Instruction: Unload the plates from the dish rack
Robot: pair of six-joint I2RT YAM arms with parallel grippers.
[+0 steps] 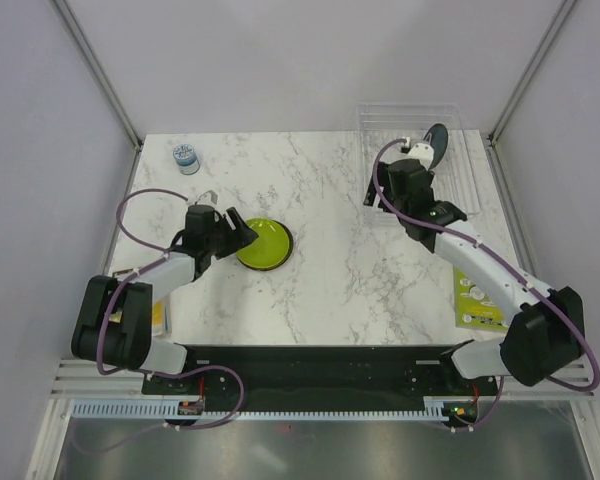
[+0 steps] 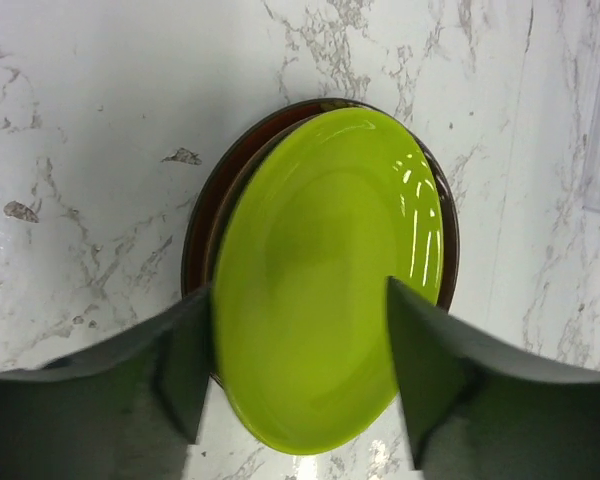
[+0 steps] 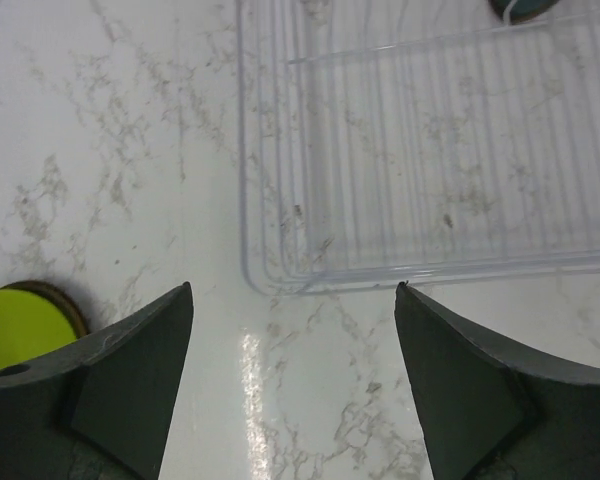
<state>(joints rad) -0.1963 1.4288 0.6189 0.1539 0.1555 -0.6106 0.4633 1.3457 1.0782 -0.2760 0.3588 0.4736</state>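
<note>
The left tool (image 2: 299,284), wide, straddles the lime green plate (image 2: 325,210) atop the amber-brown plate (image 2: 202,230); the right tool (image 3: 293,284), wide, has the dark teal plate (image 3: 520,8) at one o'clock.

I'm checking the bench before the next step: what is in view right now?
green plate: one, lime green, lying flat on the brown plate, left of the table's centre
brown plate: one, amber-brown, under the green plate, only its rim showing
teal plate: one, dark teal, standing in the rack
rack: one, clear wire, far right corner
container: one, blue-grey, far left
card: one, green and white, near right edge
table: one, white marble
left fingers: two, dark grey, open, either side of the green plate
right fingers: two, dark grey, open, empty, by the rack's edge
</note>
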